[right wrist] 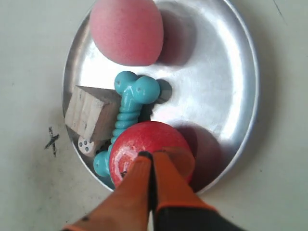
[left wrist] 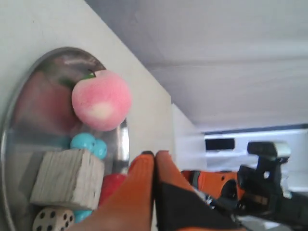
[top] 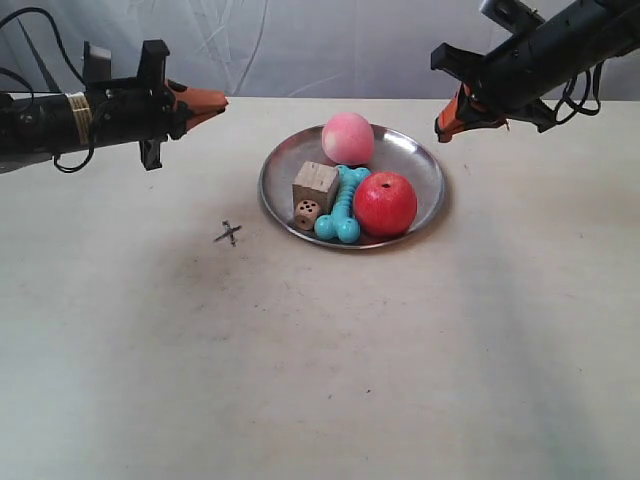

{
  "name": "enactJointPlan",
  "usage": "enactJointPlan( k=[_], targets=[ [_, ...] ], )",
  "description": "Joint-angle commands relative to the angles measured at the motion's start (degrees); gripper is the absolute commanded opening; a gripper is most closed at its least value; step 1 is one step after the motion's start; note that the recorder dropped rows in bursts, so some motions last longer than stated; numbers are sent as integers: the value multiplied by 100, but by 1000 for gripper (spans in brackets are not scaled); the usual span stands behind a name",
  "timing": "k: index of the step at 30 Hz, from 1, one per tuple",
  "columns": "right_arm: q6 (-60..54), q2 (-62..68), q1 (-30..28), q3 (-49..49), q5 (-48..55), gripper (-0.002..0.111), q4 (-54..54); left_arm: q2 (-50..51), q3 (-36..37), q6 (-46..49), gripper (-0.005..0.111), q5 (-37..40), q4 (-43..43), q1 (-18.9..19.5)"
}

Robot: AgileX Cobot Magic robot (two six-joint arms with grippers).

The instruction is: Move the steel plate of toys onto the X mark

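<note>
Pale beige table [top: 330,400], marked with a faint grey smudge [top: 185,275] toward 8 o'clock. At 12 o'clock, a wrinkled whitish backdrop [top: 300,45].

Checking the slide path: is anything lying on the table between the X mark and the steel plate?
No. The exterior view shows bare table between the X mark and the steel plate; the right wrist view shows the same.

Your pale beige table [top: 400,360] carries the steel plate [top: 412,160] at its far middle; you see the X mark [top: 228,233] drawn left of it, apart.
</note>
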Motion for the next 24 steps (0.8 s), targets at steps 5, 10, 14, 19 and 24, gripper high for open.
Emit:
enactJointPlan(
  k=[5,10,14,19,24],
  targets=[
    [-145,-19,-26,-54,-23,0,-153,83,-38,615,0,-406,-636,-20],
    [-145,-19,-26,-54,-205,0,-108,131,-66,644,0,-529,-384,-20],
    [-145,3,-26,-54,-432,0,-271,115,-595,650,0,-104,1614,-88],
    [-145,188,-26,-54,-506,0,-517,102,-1009,-45,0,769,2906,-478],
    [-145,536,-26,-54,-414,0,-667,-5,-1009,-34,0,1790,2884,-702]
  ],
)
